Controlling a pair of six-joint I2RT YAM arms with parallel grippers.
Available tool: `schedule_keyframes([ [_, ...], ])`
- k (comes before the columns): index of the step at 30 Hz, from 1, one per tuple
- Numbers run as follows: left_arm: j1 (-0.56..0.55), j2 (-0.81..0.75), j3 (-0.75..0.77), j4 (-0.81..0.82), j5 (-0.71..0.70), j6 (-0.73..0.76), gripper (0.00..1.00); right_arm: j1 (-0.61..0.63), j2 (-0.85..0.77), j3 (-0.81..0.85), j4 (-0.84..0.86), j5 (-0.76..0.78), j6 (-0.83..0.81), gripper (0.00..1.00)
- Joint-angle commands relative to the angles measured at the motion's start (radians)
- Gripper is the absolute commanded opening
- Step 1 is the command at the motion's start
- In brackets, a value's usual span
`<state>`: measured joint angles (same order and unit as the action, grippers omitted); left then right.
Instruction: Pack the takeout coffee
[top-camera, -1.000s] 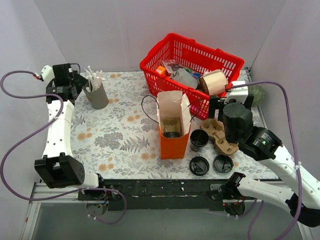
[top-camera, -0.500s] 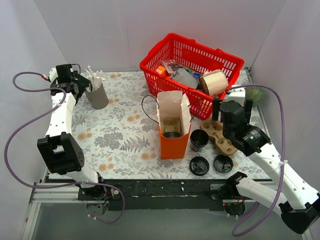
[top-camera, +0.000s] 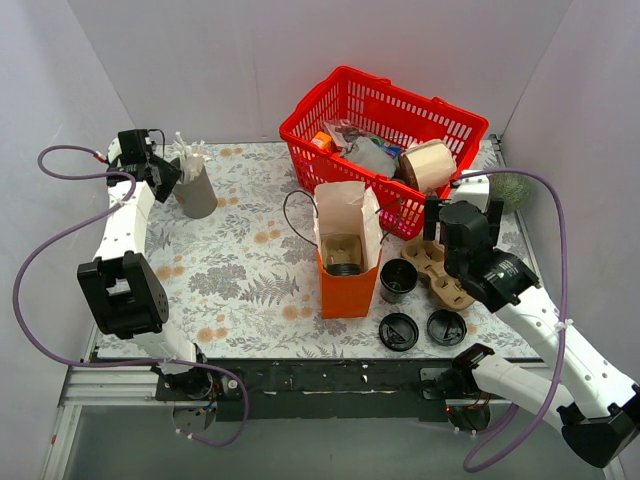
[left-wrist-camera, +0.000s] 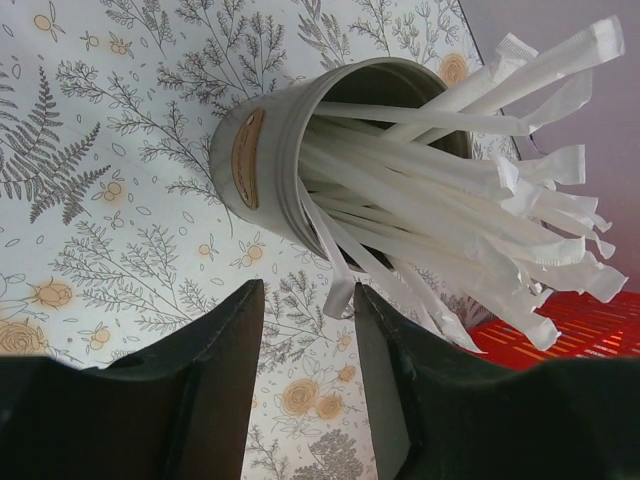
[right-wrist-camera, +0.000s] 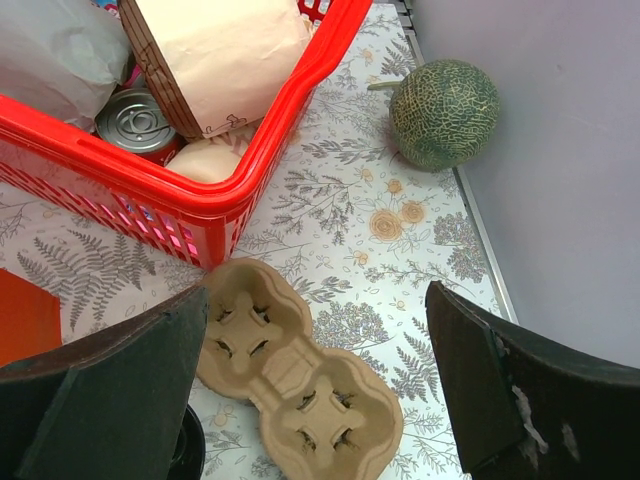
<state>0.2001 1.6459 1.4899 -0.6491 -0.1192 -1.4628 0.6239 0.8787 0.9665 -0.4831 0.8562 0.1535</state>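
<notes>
The takeout coffee (top-camera: 344, 256) shows as a dark round top in a brown holder inside the open orange paper bag (top-camera: 346, 288). At the back left, a grey cup (top-camera: 197, 192) (left-wrist-camera: 268, 160) holds several white wrapped straws (left-wrist-camera: 450, 200). My left gripper (top-camera: 168, 172) (left-wrist-camera: 308, 290) hangs right beside it. Its jaws are narrowed but still apart, and one drooping straw end (left-wrist-camera: 340, 295) lies between the tips, against the right finger. My right gripper (top-camera: 463, 212) (right-wrist-camera: 318, 300) stands wide open over a cardboard cup carrier (top-camera: 441, 270) (right-wrist-camera: 300, 370), holding nothing.
A lidless black cup (top-camera: 398, 281) stands right of the bag, with two loose black lids (top-camera: 398, 331) (top-camera: 446, 327) in front. A red basket (top-camera: 400, 108) (right-wrist-camera: 300, 90) of groceries fills the back. A green melon (top-camera: 512, 188) (right-wrist-camera: 443, 113) lies by the right wall.
My left gripper edged closer to the straw cup and its jaws narrowed around a straw end. The right arm sank a little over the carrier, still open.
</notes>
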Motion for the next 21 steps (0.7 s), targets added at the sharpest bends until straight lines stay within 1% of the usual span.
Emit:
schedule_keyframes([
  [1,0.005,0.000,0.039,0.000,0.018,0.004,0.36,-0.004,0.008,-0.002,0.055,0.001,-0.006,0.96],
  [2,0.005,0.003,0.041,-0.004,0.016,0.005,0.33,-0.004,0.009,0.000,0.057,0.003,-0.005,0.96],
  [3,0.004,0.000,0.044,-0.004,0.018,0.005,0.27,-0.004,0.011,-0.002,0.057,0.001,-0.005,0.96],
  [4,0.005,-0.001,0.046,-0.006,0.019,0.007,0.23,-0.004,0.012,-0.002,0.057,0.003,-0.003,0.96],
  [9,0.004,-0.014,0.061,-0.011,0.013,0.012,0.14,-0.004,0.017,-0.002,0.060,0.001,-0.008,0.96],
  [10,0.004,-0.015,0.075,-0.014,0.013,0.015,0.09,-0.004,0.017,-0.003,0.060,0.000,-0.009,0.96],
  [12,0.004,-0.012,0.093,-0.027,0.000,0.018,0.04,-0.004,0.017,-0.002,0.061,0.001,-0.009,0.96],
  [15,0.004,-0.005,0.156,-0.075,-0.028,0.027,0.00,-0.004,0.016,-0.003,0.061,0.000,-0.012,0.96],
  [19,0.004,0.002,0.240,-0.159,-0.059,0.050,0.00,-0.004,0.016,-0.003,0.060,0.003,-0.012,0.96],
  [21,0.004,-0.017,0.282,-0.172,-0.065,0.068,0.00,-0.004,0.014,-0.002,0.060,-0.003,-0.017,0.96],
])
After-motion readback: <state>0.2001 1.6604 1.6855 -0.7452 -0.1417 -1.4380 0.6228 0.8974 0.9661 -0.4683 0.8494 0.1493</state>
